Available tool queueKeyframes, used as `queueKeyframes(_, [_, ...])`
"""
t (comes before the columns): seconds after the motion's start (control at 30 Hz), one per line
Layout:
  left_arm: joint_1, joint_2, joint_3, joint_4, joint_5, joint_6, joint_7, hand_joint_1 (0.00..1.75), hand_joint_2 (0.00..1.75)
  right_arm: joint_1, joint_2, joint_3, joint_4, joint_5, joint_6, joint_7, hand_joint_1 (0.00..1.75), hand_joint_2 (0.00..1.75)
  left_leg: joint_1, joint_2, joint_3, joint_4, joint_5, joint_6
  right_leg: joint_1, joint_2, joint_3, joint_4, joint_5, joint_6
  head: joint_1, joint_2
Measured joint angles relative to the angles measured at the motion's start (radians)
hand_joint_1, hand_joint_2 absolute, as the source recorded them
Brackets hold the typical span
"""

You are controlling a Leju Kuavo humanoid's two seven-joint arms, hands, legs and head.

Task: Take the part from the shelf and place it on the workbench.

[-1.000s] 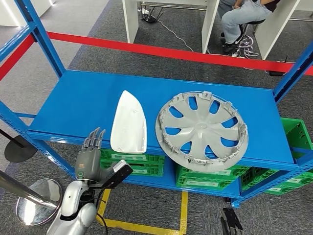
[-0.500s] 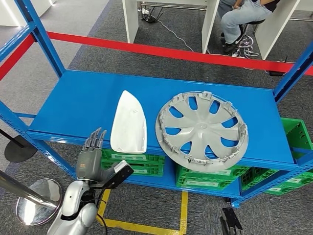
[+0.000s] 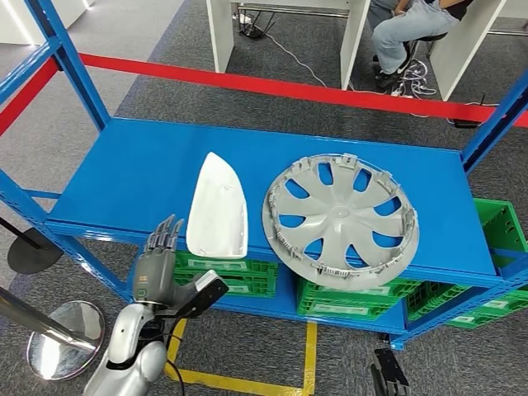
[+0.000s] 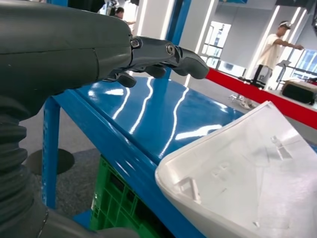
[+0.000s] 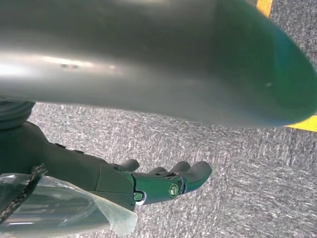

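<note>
The head view looked steeply down on the blue shelf [image 3: 143,177]; the left wrist view sat close, sharing its front edge and white part [image 4: 258,183]; the right wrist view faced carpet [image 5: 242,173].

Grey speckled carpet [image 3: 186,91] crossed by a red raised barrier belt [image 3: 299,89] and yellow floor tape [image 3: 309,355] lies around white desk legs [image 3: 219,33], where a seated person [image 3: 407,29] has cables [image 3: 293,58] underfoot, near a round chrome stanchion base [image 3: 62,334].

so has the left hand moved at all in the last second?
Yes, slightly: the left hand has crept right and forward toward the white part, judged against the blue shelf edge. It holds nothing.
</note>
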Motion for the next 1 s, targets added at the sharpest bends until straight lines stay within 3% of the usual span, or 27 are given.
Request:
queueKeyframes(0.5, [-0.097,-0.028,-0.107,0.134,-0.014,0.0,-0.033,0.0,1.75,-0.022,0.004,0.03,0.0,0.026,0.008,0.019,0.0,0.0,0.0,0.0,0.0,0.0,0.0,0.0,0.0,0.0,0.0,0.0,0.0,0.0,0.0,0.0])
queueKeyframes(1.0, [-0.118,-0.048,-0.177,0.232,0.026,0.019,-0.074,0.0,1.75,-0.03,0.011,0.036,0.0,0.028,0.01,0.029,0.0,0.0,0.0,0.0,0.0,0.0,0.0,0.0,0.0,0.0,0.0,0.0,0.0,0.0,0.0,0.0])
